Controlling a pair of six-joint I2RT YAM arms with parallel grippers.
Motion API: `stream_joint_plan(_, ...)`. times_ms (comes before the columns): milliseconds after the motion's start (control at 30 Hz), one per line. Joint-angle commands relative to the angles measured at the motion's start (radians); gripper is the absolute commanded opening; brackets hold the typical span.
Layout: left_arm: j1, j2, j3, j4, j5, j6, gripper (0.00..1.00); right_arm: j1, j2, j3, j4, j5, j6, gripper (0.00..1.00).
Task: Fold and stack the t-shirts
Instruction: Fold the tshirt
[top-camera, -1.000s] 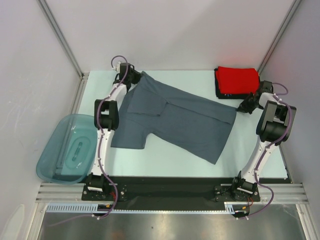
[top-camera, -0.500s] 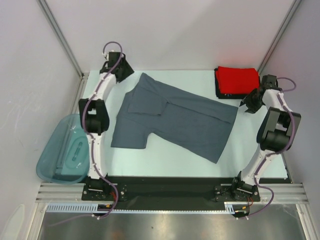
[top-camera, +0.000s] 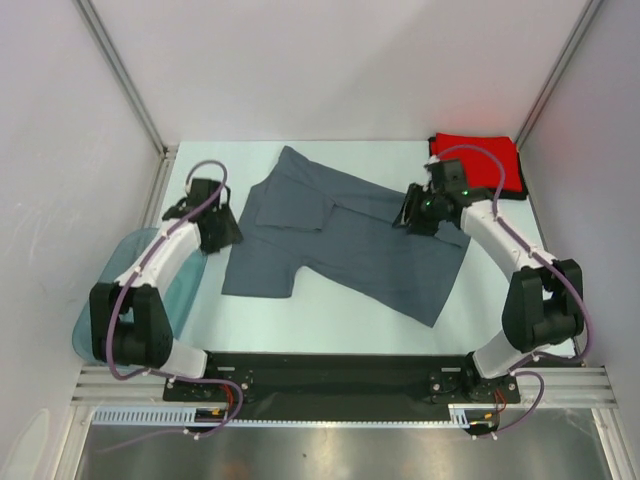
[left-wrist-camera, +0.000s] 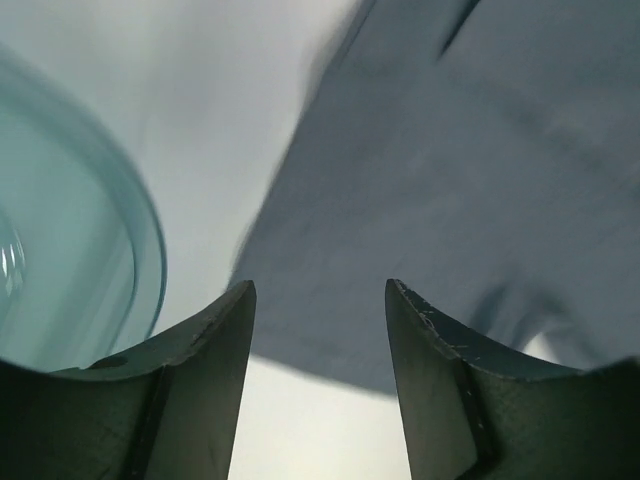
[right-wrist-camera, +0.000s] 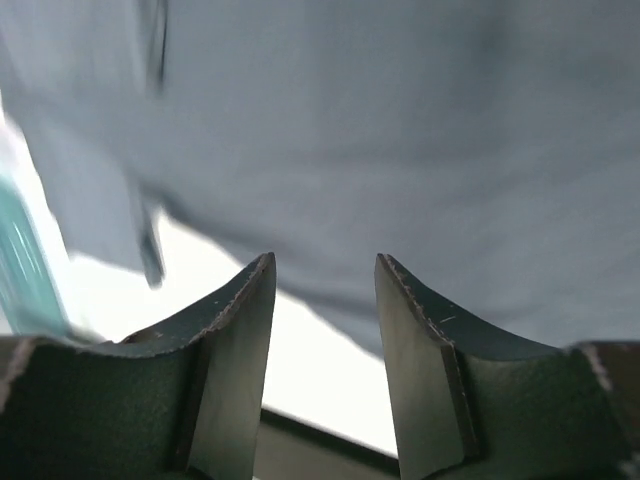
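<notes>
Translucent teal tub (top-camera: 188, 285) beside left edge of pale table (top-camera: 330, 310), near front corner

Blue-grey t-shirt (top-camera: 350, 250) matt cloth (tub (left-wrist-camera: 60, 260) glossy plastic).

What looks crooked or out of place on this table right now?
The blue-grey t-shirt lies diagonally across the table, only partly folded, unlike the squared red shirt in the far right corner. Nothing looks spilled or damaged.
</notes>
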Motion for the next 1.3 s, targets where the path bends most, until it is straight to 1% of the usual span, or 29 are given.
stream_joint_plan(0,-0.007,-0.139,-0.156,-0.025,0.047,0.013,0.59,0.079,-0.099,-0.075,0.01,-0.055,-0.033,0.5)
stream_joint_plan(100,-0.019,-0.208,-0.27,-0.038,0.063,-0.042,0.59,0.125,-0.135,-0.157,0.027,-0.08,-0.021,0.5)
stream_joint_plan(200,-0.021,-0.235,-0.342,-0.055,0.014,-0.101,0.6,0.149,-0.159,-0.215,0.038,-0.098,-0.009,0.49)
stream_joint_plan(300,-0.021,-0.221,-0.376,-0.05,-0.032,-0.135,0.58,0.166,-0.188,-0.258,0.053,-0.108,0.0,0.48)
stream_joint_plan(367,-0.021,-0.184,-0.394,-0.013,-0.043,-0.13,0.57,0.169,-0.202,-0.275,0.058,-0.115,0.005,0.48)
stream_joint_plan(467,-0.021,-0.152,-0.408,0.017,-0.078,-0.152,0.52,0.174,-0.233,-0.298,0.052,-0.117,0.008,0.47)
stream_joint_plan(500,-0.021,-0.152,-0.414,0.036,-0.086,-0.152,0.46,0.176,-0.245,-0.304,0.05,-0.114,0.008,0.47)
stream_joint_plan(567,-0.021,-0.152,-0.427,0.062,-0.104,-0.165,0.4,0.176,-0.28,-0.327,0.043,-0.109,0.007,0.47)
stream_joint_plan(633,-0.02,-0.149,-0.433,0.076,-0.109,-0.178,0.38,0.174,-0.308,-0.347,0.037,-0.109,0.0,0.47)
stream_joint_plan(767,-0.02,-0.137,-0.447,0.083,-0.108,-0.194,0.39,0.174,-0.346,-0.387,0.026,-0.112,-0.003,0.47)
stream_joint_plan(900,-0.02,-0.137,-0.459,0.09,-0.114,-0.208,0.46,0.168,-0.371,-0.414,0.026,-0.124,-0.004,0.46)
stream_joint_plan(1067,-0.018,-0.109,-0.474,0.106,-0.137,-0.213,0.46,0.154,-0.377,-0.428,0.027,-0.138,-0.015,0.46)
stream_joint_plan(1233,-0.018,-0.055,-0.482,0.143,-0.128,-0.216,0.36,0.145,-0.374,-0.434,0.021,-0.147,-0.029,0.45)
stream_joint_plan(1267,-0.019,-0.039,-0.482,0.145,-0.126,-0.217,0.31,0.143,-0.374,-0.436,0.021,-0.147,-0.029,0.45)
